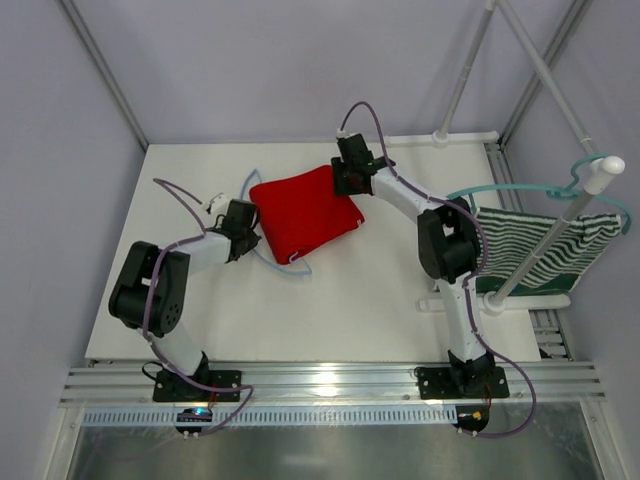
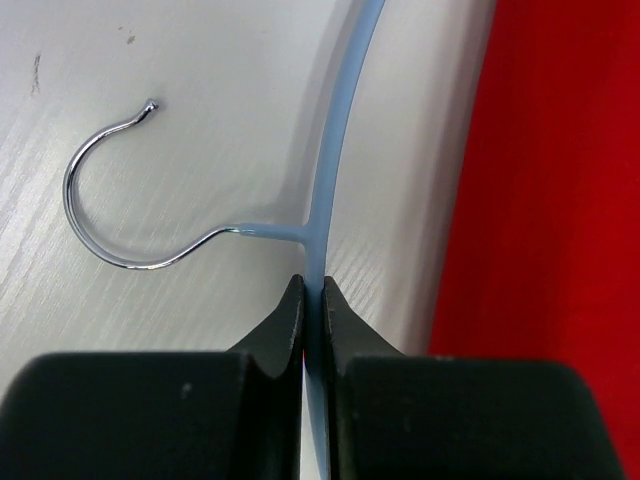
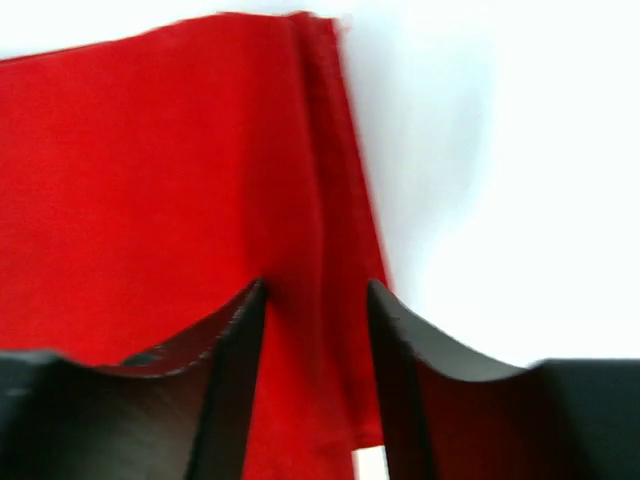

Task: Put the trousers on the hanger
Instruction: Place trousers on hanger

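Note:
The red trousers (image 1: 305, 212) lie folded on the white table, draped over the pale blue hanger (image 1: 286, 263), whose thin arms stick out at the cloth's left edge. In the left wrist view my left gripper (image 2: 312, 290) is shut on the hanger's bar (image 2: 340, 140), just below the metal hook (image 2: 90, 230). The trousers (image 2: 550, 200) fill the right side of that view. My right gripper (image 1: 345, 185) is at the trousers' far right corner. Its jaws stand apart (image 3: 315, 290) over the folded edge of the red cloth (image 3: 150, 180), not pinching it.
A green-and-white striped garment (image 1: 540, 250) hangs on a darker teal hanger (image 1: 500, 190) from a white rack pole (image 1: 560, 220) at the table's right side. Frame posts stand along the back and right edges.

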